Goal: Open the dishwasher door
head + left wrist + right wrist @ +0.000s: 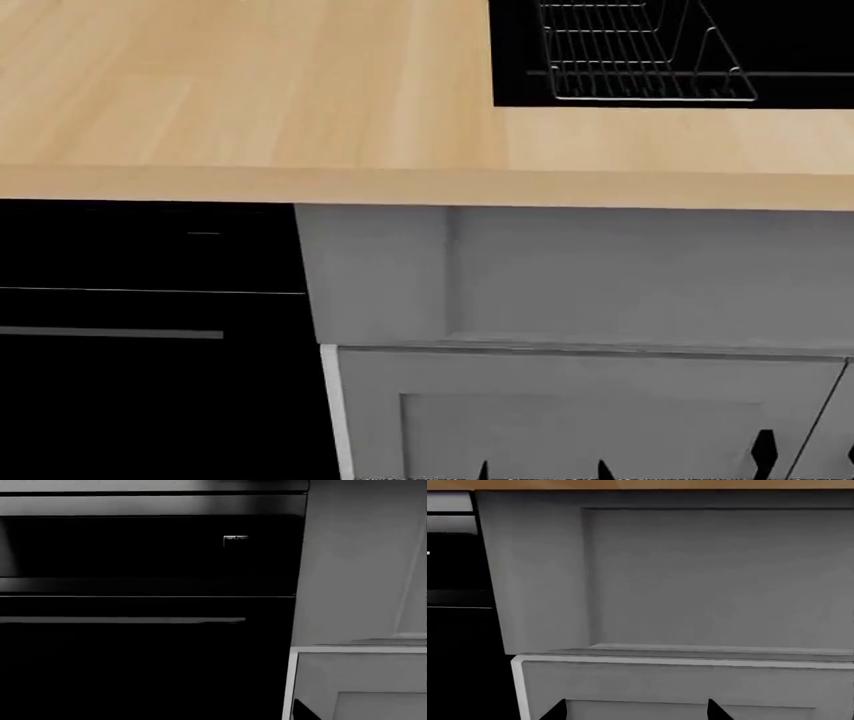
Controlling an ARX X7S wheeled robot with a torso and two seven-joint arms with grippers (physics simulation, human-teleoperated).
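Two dark right gripper [635, 711] fingertips stand spread, touching nothing, facing the grey cabinet front [694, 580].

Grey panelled cabinet front [694, 580] fills the view, black dishwasher door [457, 655] beside it.

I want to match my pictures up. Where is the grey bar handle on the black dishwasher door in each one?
Left wrist view: the bar handle crosses the dishwasher door, just under its seam.
Head view: the handle sits at the lower left, below the wooden counter.
Right wrist view: not in it; only a black strip at one edge.
Shared landmark: the grey cabinet panel beside the door.
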